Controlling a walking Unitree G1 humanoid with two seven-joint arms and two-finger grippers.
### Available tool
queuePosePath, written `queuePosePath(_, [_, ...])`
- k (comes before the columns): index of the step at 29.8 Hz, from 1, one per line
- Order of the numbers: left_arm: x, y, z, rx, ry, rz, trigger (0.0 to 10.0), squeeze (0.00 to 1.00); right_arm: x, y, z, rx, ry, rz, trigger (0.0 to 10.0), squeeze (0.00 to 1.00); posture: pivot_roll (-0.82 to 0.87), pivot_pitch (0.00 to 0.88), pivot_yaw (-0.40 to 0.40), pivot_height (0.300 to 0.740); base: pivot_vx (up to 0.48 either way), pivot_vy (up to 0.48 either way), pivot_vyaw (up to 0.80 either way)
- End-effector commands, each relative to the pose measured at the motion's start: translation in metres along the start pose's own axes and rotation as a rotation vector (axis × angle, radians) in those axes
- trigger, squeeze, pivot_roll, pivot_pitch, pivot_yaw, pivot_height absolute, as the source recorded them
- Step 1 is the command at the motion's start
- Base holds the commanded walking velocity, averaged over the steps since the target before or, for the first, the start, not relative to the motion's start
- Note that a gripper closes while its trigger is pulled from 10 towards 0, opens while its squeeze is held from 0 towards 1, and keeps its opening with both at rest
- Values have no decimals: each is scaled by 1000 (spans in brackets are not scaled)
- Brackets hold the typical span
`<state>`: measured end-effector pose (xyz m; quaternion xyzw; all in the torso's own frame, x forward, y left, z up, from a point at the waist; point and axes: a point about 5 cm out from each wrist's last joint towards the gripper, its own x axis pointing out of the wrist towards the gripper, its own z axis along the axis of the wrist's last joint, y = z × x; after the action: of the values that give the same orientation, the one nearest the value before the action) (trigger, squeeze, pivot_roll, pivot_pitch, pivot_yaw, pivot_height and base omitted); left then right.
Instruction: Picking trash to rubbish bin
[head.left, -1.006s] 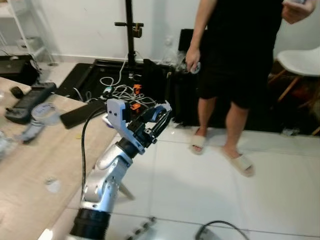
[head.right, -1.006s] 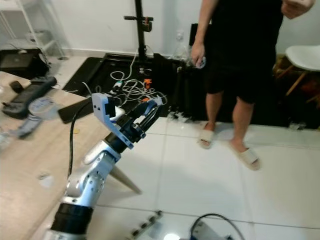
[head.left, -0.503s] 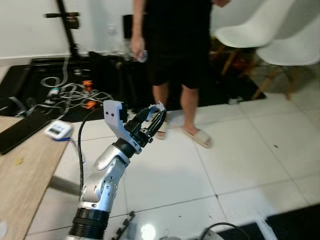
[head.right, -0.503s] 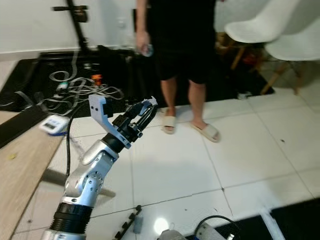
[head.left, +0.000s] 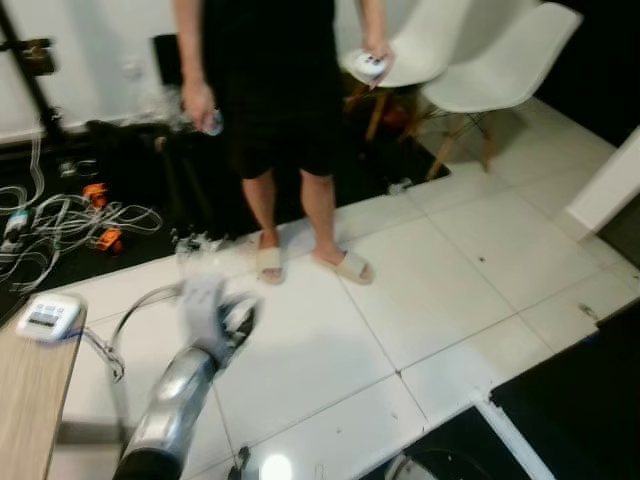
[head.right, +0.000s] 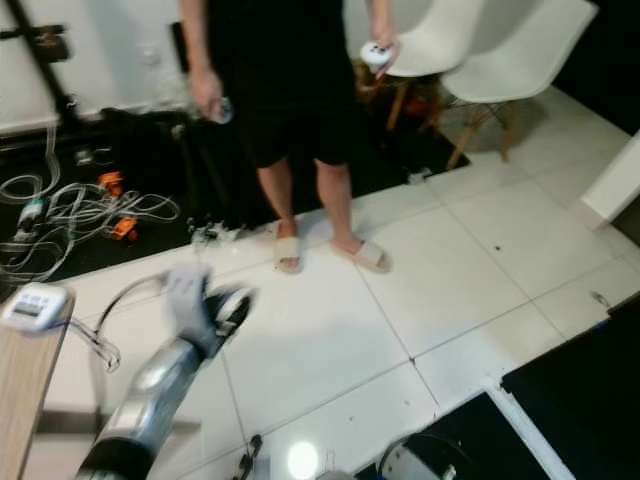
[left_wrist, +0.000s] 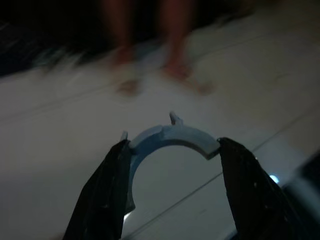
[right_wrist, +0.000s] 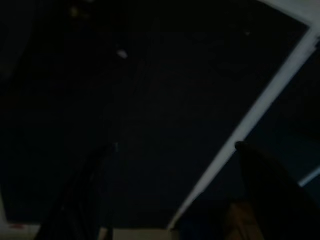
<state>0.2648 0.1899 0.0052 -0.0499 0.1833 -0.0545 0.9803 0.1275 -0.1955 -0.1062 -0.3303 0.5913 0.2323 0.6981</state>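
My left arm reaches forward and low over the white tiled floor, blurred by motion. At its tip the left gripper (head.left: 236, 316) is shut on a blue-grey curved plastic piece (left_wrist: 170, 137), which spans the gap between the two black fingers (left_wrist: 107, 190) in the left wrist view. Beyond the piece that view shows pale floor and a person's blurred feet. The right wrist view is very dark. There the right gripper (right_wrist: 170, 150) hangs with its fingers (right_wrist: 265, 185) wide apart and nothing between them, over a dark floor crossed by a pale strip.
A person (head.left: 270, 100) in black clothes and sandals stands ahead, a controller in each hand. White chairs (head.left: 490, 70) stand behind on the right. Loose cables (head.left: 60, 215) lie at the left. A wooden table corner (head.left: 30, 400) carries a white device (head.left: 45, 315). A black mat (head.left: 580, 400) lies front right.
The camera has swung right, so the table slid off to the left and the chairs came into view. My left arm has dropped lower, still gripping the piece.
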Motion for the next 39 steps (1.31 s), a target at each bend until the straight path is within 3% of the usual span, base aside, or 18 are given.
queuePosePath(1, [-10, 15, -26, 50, 107, 112, 10000, 0, 1, 4, -4, -11, 12, 12, 10000, 0, 79, 53, -11, 740, 0, 0, -769])
queuePosePath(3, [-30, 34, -55, 56, 227, 227, 10000, 0, 1, 5, -5, -14, 13, 15, 10000, 0, 79, 54, -10, 740, 0, 0, -769])
queuePosePath(6, [-37, 39, -65, 57, 265, 260, 10000, 0, 1, 5, -5, -14, 14, 15, 10000, 0, 79, 53, -9, 740, 0, 0, -765])
queuePosePath(10, [-66, 52, -98, -16, 383, 354, 10000, 0, 1, 6, -7, -15, 16, 16, 10000, 0, 79, 51, -12, 740, 0, 0, -767])
queuePosePath(14, [-80, 53, -114, -17, 450, 386, 10000, 0, 1, 5, -8, -19, 18, 14, 10000, 0, 81, 49, -14, 740, 0, 0, -764])
queuePosePath(16, [-106, 51, -140, -6, 583, 419, 10000, 0, 1, 4, -9, -25, 20, 11, 10000, 0, 81, 49, -14, 740, 0, 0, -769])
queuePosePath(22, [-131, 42, -164, 23, 712, 418, 10000, 0, 1, 6, -10, -27, 21, 11, 10000, 0, 78, 40, -17, 740, 0, 0, -769])
queuePosePath(25, [-137, 38, -170, 43, 745, 398, 10000, 0, 1, 6, -11, -27, 21, 11, 10000, 0, 79, 42, -17, 740, 0, 0, -769])
queuePosePath(31, [-138, 30, -174, 171, 789, 317, 10000, 0, 1, 6, -12, -29, 26, 18, 10000, 0, 85, 47, -17, 740, 0, 0, -768])
queuePosePath(39, [-134, 29, -172, 197, 790, 319, 10000, 0, 1, 6, -11, -21, 23, 21, 10000, 0, 78, 51, -6, 740, 0, 0, -768])
